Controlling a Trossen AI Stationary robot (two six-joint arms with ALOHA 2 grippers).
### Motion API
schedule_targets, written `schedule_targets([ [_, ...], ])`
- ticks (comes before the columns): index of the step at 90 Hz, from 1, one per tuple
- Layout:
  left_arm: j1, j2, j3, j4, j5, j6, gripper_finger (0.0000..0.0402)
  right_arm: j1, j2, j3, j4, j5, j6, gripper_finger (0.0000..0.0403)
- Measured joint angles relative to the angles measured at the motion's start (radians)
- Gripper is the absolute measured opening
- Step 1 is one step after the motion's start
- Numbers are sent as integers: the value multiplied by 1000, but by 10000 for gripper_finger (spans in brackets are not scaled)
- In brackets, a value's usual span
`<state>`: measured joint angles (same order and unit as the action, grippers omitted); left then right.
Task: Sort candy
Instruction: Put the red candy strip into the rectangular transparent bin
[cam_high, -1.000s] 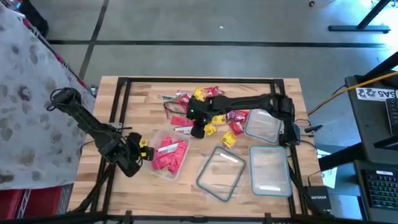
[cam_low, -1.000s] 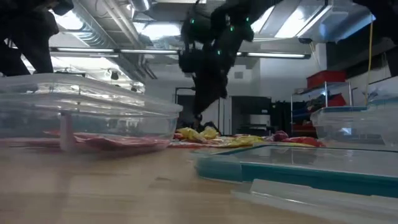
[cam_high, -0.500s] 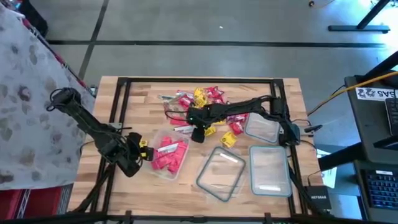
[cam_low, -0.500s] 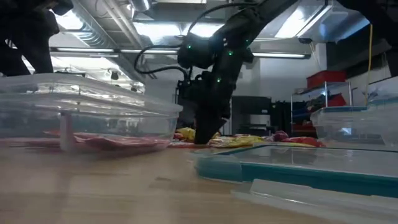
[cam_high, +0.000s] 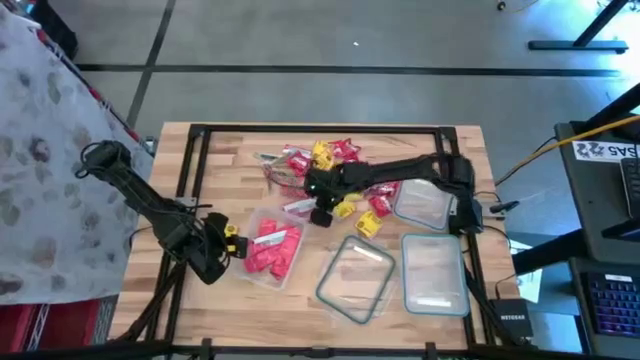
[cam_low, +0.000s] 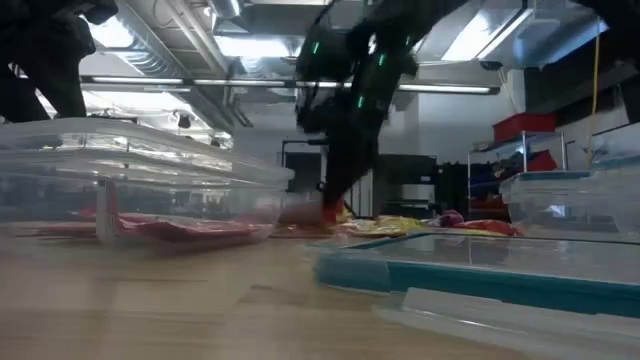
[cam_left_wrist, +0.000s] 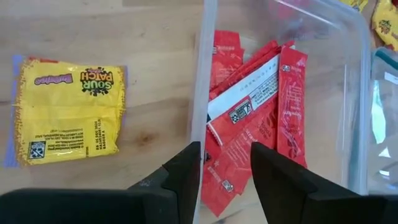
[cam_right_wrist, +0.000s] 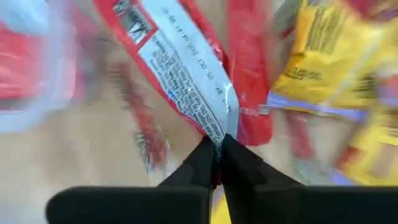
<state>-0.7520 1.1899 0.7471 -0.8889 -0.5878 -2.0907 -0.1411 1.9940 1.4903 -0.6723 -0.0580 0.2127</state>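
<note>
Candy lies in a loose pile (cam_high: 335, 165) near the table's (cam_high: 230, 150) far middle, with more red packets (cam_high: 270, 247) in a clear tub (cam_high: 268, 268). Just beside the pile, the right gripper (cam_right_wrist: 219, 163) pinches one red packet (cam_right_wrist: 186, 74) by its end. The left gripper (cam_left_wrist: 225, 171), fingers spread, straddles the tub's near wall beside a yellow packet (cam_left_wrist: 69, 109).
</note>
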Motion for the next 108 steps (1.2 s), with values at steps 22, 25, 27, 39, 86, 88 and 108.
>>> schedule_targets([
  [22,0,0,0,-17,-2,5,123,-20,-73,-2,-68,6,12,1],
  [25,0,0,0,-16,-1,5,123,-19,-83,0,-60,9,14,1],
  [27,0,0,0,-15,-1,6,123,-18,-88,0,-55,13,19,1],
  [39,0,0,0,-17,-1,8,123,-17,-91,-1,-22,21,45,2],
  [86,0,0,-1,-4,-4,5,123,-16,98,0,30,-23,50,49],
  [88,0,0,-1,-4,-4,5,123,-16,102,0,28,-23,44,58],
  [108,0,0,-1,-4,-4,5,123,-2,114,0,26,-16,-61,129],
])
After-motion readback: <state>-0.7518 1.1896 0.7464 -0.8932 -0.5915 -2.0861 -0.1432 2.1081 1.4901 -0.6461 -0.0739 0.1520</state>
